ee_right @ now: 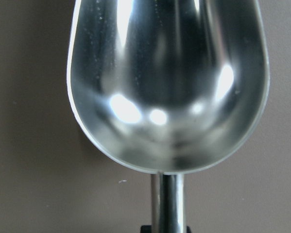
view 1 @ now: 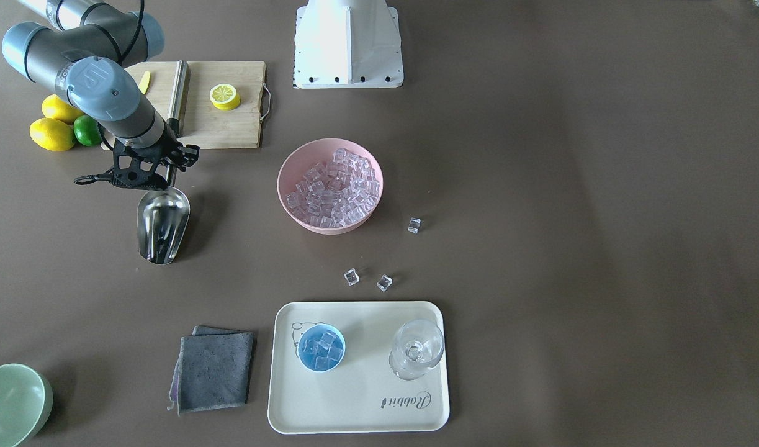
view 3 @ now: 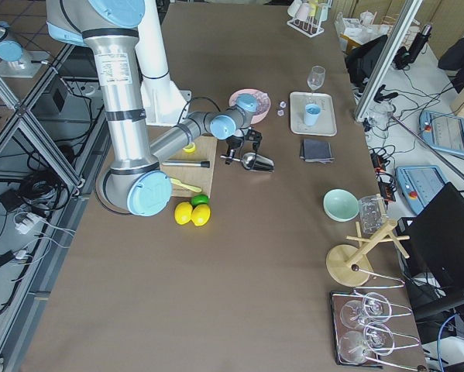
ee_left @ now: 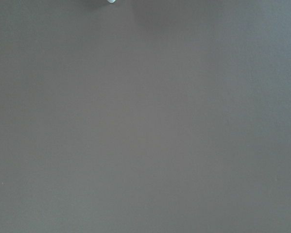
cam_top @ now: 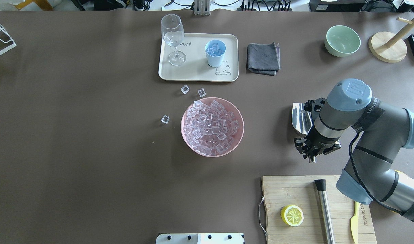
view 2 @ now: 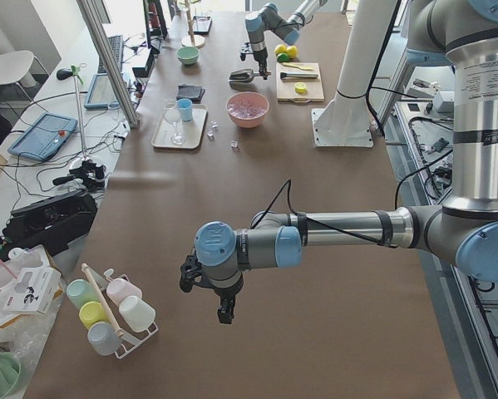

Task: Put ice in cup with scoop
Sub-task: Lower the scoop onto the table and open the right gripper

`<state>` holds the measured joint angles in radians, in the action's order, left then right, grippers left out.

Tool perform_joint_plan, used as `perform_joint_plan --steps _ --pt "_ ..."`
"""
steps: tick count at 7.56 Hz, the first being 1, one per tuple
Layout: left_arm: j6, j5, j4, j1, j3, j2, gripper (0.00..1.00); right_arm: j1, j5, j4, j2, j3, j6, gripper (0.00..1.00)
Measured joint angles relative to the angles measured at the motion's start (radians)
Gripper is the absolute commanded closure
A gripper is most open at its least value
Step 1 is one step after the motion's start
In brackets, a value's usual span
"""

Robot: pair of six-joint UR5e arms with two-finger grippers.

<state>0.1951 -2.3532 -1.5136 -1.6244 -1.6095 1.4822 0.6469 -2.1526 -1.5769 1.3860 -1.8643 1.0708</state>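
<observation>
I hold the empty scoop (view 1: pixel 162 226) by its thin handle, my right gripper (view 1: pixel 159 171) clamped on it to leave the trough free for digging, well apart from the pink bowl (view 1: pixel 284 186) of ice (view 1: pixel 336 189); the cup (cam_top: pixel 215 61) on the tray (view 1: pixel 354 397) holds some cubes, and I cannot tell how wide my left gripper (view 2: pixel 225 312) is.

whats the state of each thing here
scoop, empty, handle gripped by right gripper
cup, upright on tray, holding ice
pink bowl, full of ice
stemmed glass, upright, empty
green bowl, upright, empty
loose cubes, three on table
cloth, folded
lemon half, cut side up
left gripper, open or shut unclear
</observation>
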Motion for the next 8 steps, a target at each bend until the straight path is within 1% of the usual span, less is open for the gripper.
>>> perform_joint_plan --steps 1,3,6,8 --pt "-0.001 -0.019 0.0 -0.01 0.009 -0.001 0.02 0.0 0.0 0.0 -0.001 0.003 -0.006 0.01" --pt "-0.003 -0.032 0.003 -0.023 0.012 -0.002 0.02 -0.001 0.0 0.0 -0.006 0.014 -0.012 0.0" --pt "-0.018 -0.028 0.005 -0.036 0.014 0.0 0.02 -0.001 -0.001 0.0 -0.014 0.014 -0.014 0.01" --pt "-0.138 -0.026 0.006 -0.034 0.008 0.003 0.02 0.003 0.001 0.0 -0.013 0.009 -0.015 0.0"
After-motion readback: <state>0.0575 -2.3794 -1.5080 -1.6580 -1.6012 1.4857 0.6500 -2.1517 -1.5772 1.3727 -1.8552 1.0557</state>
